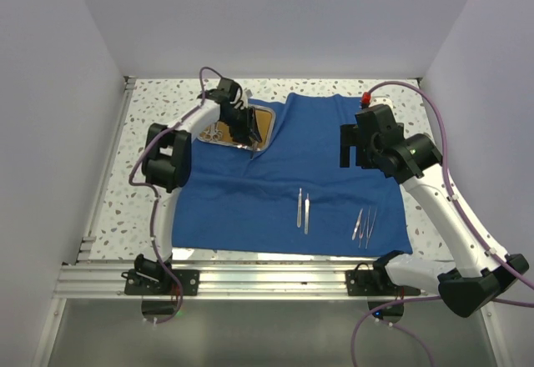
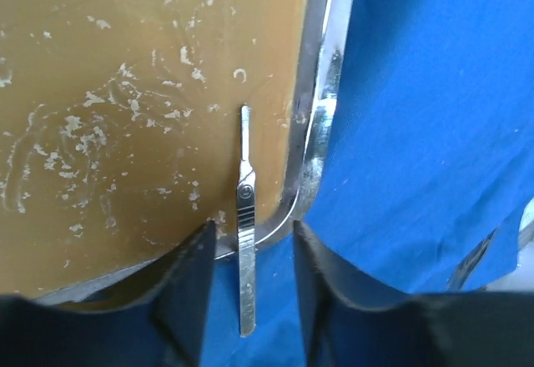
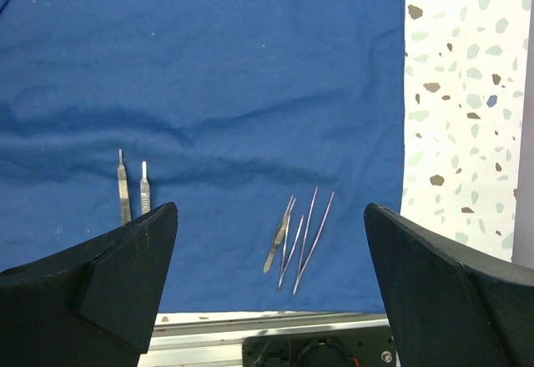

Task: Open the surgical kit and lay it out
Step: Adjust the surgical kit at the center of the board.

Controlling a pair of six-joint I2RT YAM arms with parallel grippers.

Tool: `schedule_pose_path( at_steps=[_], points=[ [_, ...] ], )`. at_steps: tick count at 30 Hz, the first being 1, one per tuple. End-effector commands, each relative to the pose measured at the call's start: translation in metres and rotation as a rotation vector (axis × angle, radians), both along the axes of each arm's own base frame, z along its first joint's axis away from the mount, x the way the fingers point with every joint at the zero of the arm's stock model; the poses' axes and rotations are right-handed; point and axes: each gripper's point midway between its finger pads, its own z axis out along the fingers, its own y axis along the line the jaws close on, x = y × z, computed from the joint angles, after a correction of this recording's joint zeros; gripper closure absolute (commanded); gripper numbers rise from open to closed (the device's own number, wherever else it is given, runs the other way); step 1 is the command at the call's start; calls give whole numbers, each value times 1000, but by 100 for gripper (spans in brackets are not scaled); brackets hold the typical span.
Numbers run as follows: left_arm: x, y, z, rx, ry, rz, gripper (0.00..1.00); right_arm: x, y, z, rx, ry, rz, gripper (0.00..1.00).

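The royal-blue cloth [image 1: 292,175] lies spread flat on the table. At its back left stands the steel tray [image 1: 265,125] with an orange-brown base; ring-handled instruments [image 1: 215,133] lie in its left part. My left gripper [image 1: 248,138] hovers over the tray's near corner. In the left wrist view its jaws stand apart [image 2: 254,242] on either side of a scalpel [image 2: 244,217] that lies across the tray rim [image 2: 317,133], touching neither finger. Two scalpels [image 1: 303,210] and several tweezers [image 1: 365,225] lie on the cloth's front part. My right gripper [image 1: 350,146] hangs wide open [image 3: 269,213] and empty above the tweezers [image 3: 299,233].
The speckled table top [image 1: 113,192] shows left and right of the cloth. White walls close in on three sides. An aluminium rail [image 1: 267,279] with both arm bases runs along the near edge. The right arm's purple cable [image 1: 442,125] loops to the right of the cloth.
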Motion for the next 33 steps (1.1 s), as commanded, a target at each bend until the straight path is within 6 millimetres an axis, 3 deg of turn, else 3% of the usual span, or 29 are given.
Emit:
schedule_pose_path(
  at_steps=[1,6,10,14,17,28,32,33],
  points=[
    [9,14,25,60,-72,37,50,-1,3,13,32,-42,20,2],
    [49,28,53,155,-194,111,46,-5,3,12,42,-34,16,2],
    [76,50,60,274,-266,180,46,-8,2,11,53,-31,8,2],
    [93,70,46,339,-294,223,47,-9,1,10,50,-27,2,2],
    [101,84,26,388,-283,236,49,-9,-1,10,38,-22,-5,2],
    [107,102,-30,486,-236,232,54,-5,-1,9,18,-9,-16,2],
    [109,120,-44,595,-226,229,60,-2,-2,8,4,-3,-20,2],
    [106,125,-55,628,-209,217,60,-2,-3,7,-1,0,-19,2]
  ],
)
